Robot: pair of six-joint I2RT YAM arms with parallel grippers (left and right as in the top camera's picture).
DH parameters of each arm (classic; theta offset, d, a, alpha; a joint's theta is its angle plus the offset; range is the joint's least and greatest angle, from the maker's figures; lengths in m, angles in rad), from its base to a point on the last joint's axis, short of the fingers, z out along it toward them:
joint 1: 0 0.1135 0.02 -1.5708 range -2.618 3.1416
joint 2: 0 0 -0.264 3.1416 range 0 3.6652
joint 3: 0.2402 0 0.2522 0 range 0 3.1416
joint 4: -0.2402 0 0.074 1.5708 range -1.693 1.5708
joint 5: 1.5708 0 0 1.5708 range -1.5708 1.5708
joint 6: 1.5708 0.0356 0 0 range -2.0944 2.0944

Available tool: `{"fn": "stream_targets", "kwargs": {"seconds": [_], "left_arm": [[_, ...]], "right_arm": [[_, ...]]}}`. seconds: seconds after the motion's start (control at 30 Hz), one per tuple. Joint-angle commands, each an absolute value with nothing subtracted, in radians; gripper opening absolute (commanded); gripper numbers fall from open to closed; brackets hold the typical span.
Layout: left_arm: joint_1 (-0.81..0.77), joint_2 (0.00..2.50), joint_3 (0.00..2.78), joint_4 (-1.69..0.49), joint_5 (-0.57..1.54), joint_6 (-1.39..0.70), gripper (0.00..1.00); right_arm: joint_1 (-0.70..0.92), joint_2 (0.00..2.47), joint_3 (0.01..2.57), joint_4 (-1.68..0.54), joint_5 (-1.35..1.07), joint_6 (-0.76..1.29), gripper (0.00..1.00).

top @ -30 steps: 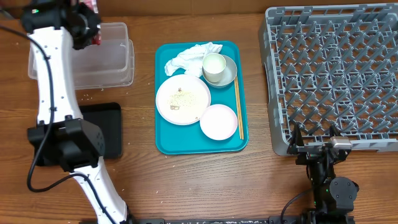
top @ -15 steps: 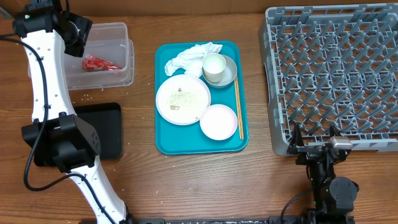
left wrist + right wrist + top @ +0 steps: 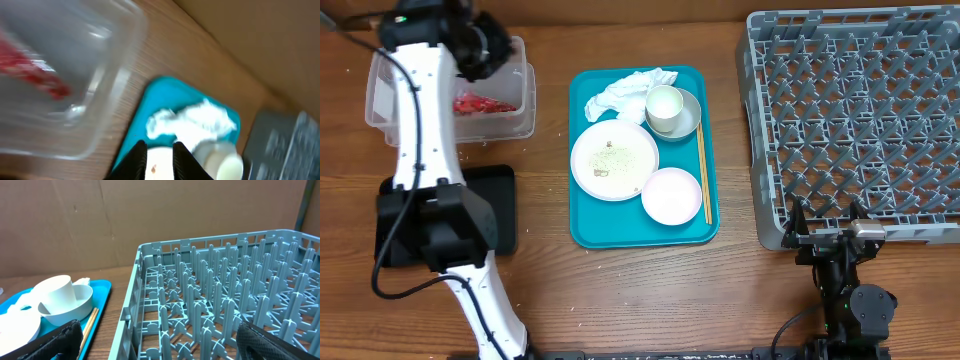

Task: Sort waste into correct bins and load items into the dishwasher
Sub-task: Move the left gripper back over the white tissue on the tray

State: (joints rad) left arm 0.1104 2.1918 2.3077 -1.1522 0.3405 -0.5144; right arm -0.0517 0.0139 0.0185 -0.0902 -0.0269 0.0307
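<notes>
- Overhead view: teal serving tray [image 3: 582, 225] sits mid-table and serves as the reference for everything below.
- Left of the tray, at its far end: clear tub [image 3: 516, 128] with the red snack wrapper [image 3: 480, 103] lying inside.
- Left of the tray, at its near end: black tray [image 3: 502, 212], partly hidden by the arm.
- Well right of the tray: dish rack [image 3: 756, 150], with nothing loaded.
- Left gripper [image 3: 160, 150] hangs over the tub's tray-side edge. Its jaws are a narrow gap apart and nothing is between them.
- Right gripper [image 3: 157, 330] is parked at the rack's near edge, jaws spread wide and empty.
- On the tray, counted:
  - one crumpled napkin [image 3: 620, 92] at the far end
  - one cup [image 3: 664, 105] sitting in one bowl [image 3: 692, 124]
  - two plates: the large plate [image 3: 632, 142] carrying rice grains [image 3: 608, 165], and a clean small plate [image 3: 671, 196]
  - chopsticks [image 3: 702, 170] along the right rim, which look like one pair, though I cannot separate the sticks
- The two bins make one tub and one black tray, and there is one wrapper.
- The napkin is probably next. I judge it light, soft and crushable, best pinched at a raised fold on its left lobe, away from the cup.
- The plates look stiff, smooth and likely slippery, so take them by the rim.
- The chopsticks are thin and lie flat, which will make them awkward to pick up.
</notes>
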Motion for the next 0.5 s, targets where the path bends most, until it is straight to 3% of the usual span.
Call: {"fn": "stream_targets", "kwargs": {"seconds": [0.0, 0.2, 0.27, 0.33, 0.47], "left_arm": [[0.026, 2.199, 2.300, -1.155, 0.439, -0.287, 0.23], [-0.134, 2.199, 2.300, -1.132, 0.281, -0.239, 0.29], [-0.196, 2.199, 2.300, -1.118, 0.167, -0.240, 0.37], [-0.238, 2.201, 2.298, -1.103, 0.082, -0.239, 0.56], [-0.302, 2.220, 2.282, -1.024, -0.101, -0.238, 0.61]], "right_arm": [[-0.052, 0.003, 0.008, -0.083, -0.027, 0.038, 1.00], [-0.052, 0.003, 0.008, -0.083, -0.027, 0.038, 1.00], [-0.052, 0.003, 0.008, -0.083, -0.027, 0.038, 1.00], [-0.052, 0.003, 0.008, -0.083, -0.027, 0.038, 1.00], [-0.052, 0.003, 0.008, -0.083, -0.027, 0.038, 1.00]]}}
